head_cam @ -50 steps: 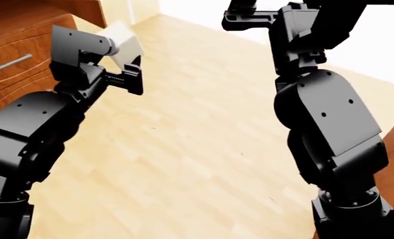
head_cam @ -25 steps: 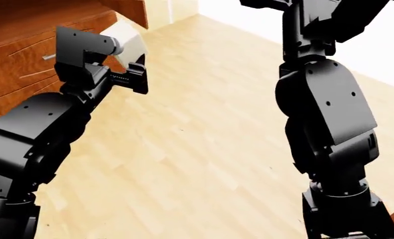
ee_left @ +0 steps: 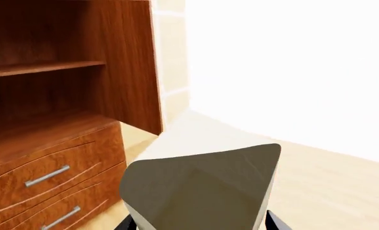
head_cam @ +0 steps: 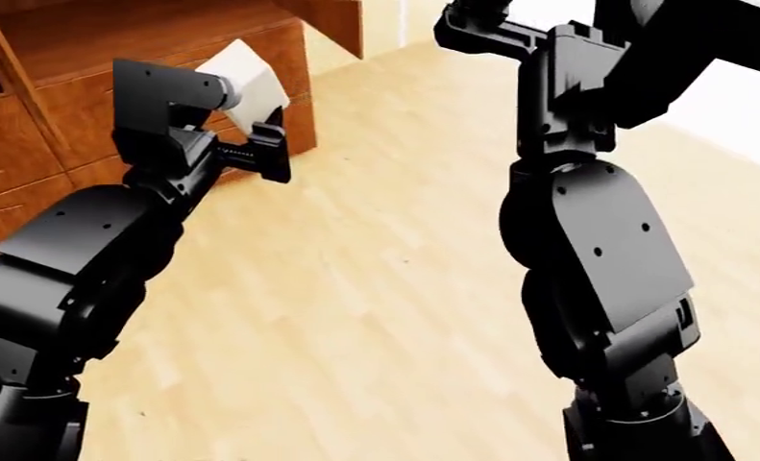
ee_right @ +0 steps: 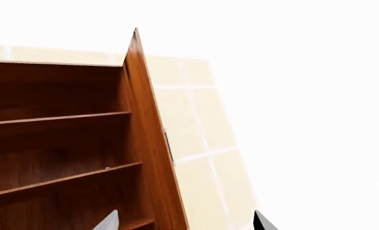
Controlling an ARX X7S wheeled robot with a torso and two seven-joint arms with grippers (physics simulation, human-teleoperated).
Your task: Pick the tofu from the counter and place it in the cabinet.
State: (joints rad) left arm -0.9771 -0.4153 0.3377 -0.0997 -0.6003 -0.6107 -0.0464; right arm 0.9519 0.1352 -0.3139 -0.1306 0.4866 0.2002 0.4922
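Note:
My left gripper [head_cam: 257, 115] is shut on the tofu [head_cam: 249, 79], an off-white block held up in the air in front of the cabinet [head_cam: 161, 38]. In the left wrist view the tofu [ee_left: 202, 187] fills the space between the two dark fingertips of that gripper [ee_left: 200, 225]. Beyond it stand the cabinet's open wooden shelves [ee_left: 42, 67]. My right gripper [ee_right: 185, 223] is open with nothing between its fingers, and it faces the cabinet's shelves [ee_right: 61, 143] and side panel. The counter is out of view.
Drawers with silver bar handles [ee_left: 47, 176] sit under the shelves. Light wood flooring [head_cam: 354, 288] spreads below both arms. My right arm [head_cam: 585, 240] rises tall at the right of the head view. A pale tiled wall [ee_right: 196, 120] lies beside the cabinet.
The head view has swung toward the cabinet, which now shows larger and further right at the top left. My left gripper still holds the tofu, now in front of the drawers.

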